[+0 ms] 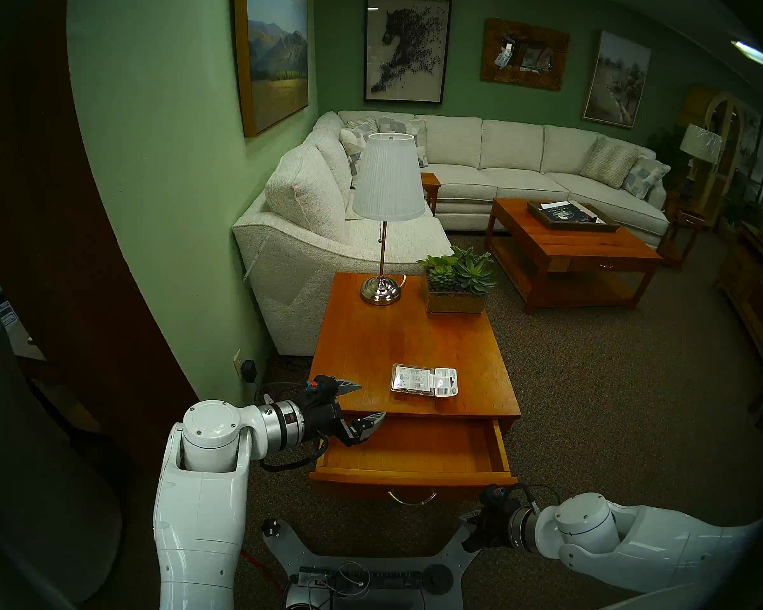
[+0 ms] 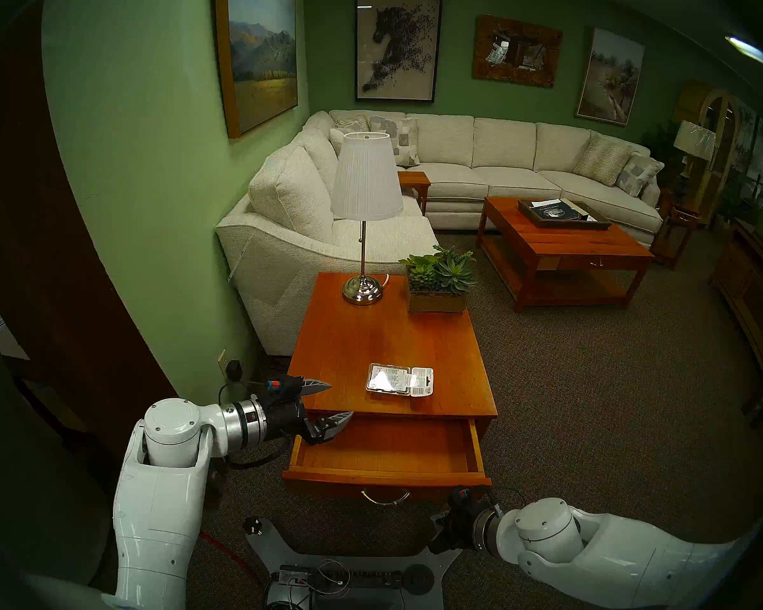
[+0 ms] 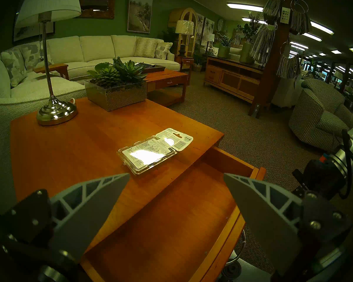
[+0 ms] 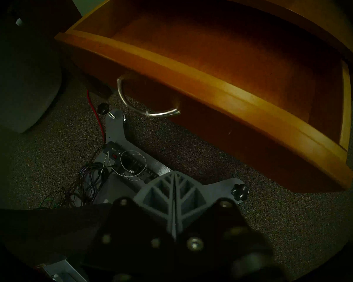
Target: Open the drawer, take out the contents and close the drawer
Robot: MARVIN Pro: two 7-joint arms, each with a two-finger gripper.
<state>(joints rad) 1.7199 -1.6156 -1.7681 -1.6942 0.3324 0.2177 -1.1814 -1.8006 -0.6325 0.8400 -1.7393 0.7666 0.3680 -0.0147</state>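
1. Head stereo left view: the drawer (image 1: 415, 453) stands pulled out toward the near side of the orange-brown surface (image 1: 371, 349), its inside bare. The blister package (image 1: 423, 379) lies flat on top of the surface, near its front edge, well apart from the lamp (image 1: 386, 199) and the succulent planter (image 1: 457, 283) at the far end. The left end effector (image 1: 366, 400) hovers wide open and empty over the drawer's left corner.
2. Head stereo right view: the right end effector (image 2: 439, 519) hangs low, right of the silver handle (image 2: 386, 498), clear of it.
3. Left wrist view: both fingers (image 3: 94, 196) are spread wide, gripping nothing; the package sits ahead, just beyond the drawer opening.
4. Right wrist view: the right end effector's fingers (image 4: 161, 196) are pressed together, holding nothing, below the handle.
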